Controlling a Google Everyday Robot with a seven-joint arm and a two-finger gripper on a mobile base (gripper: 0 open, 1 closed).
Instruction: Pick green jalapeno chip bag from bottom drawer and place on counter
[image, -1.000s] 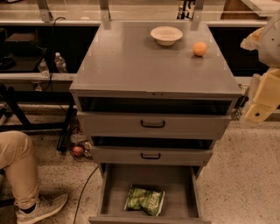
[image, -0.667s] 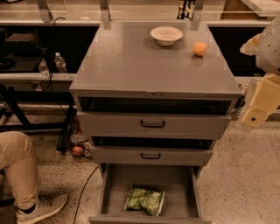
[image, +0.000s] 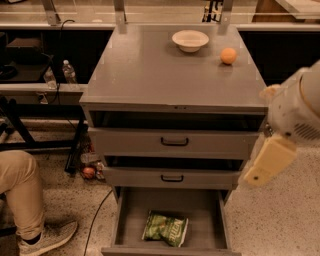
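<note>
Since the green jalapeno chip bag (image: 166, 228) lies untouched on the floor of the bottom drawer (image: 134, 207), at six o'clock in the view, I judge the step in hand to be the approach, with the pick not yet begun. The drawer stands pulled out, and the bag rests a little toward its front, crinkled and tilted slightly, apart from both side walls.

The gripper (image: 267, 161) hangs at about four o'clock, off the cabinet's right flank, level with the middle drawer (image: 172, 177) and well apart from the bag. Its fingers are wide apart. The arm (image: 300, 107) above it is a bulky white housing at three o'clock, from which the cream gripper slants down and to the left.

The next move, as I judge it, calls for swinging the gripper leftward toward six o'clock and lowering it into the open tray, clear of the drawer's right wall and of the middle drawer's front overhead, then closing on the bag's puffed body.

The counter (image: 165, 75) carries a bowl (image: 190, 40) at twelve o'clock and an orange fruit (image: 228, 55) at one o'clock. Its near half looks suitable for setting the bag down.
</note>
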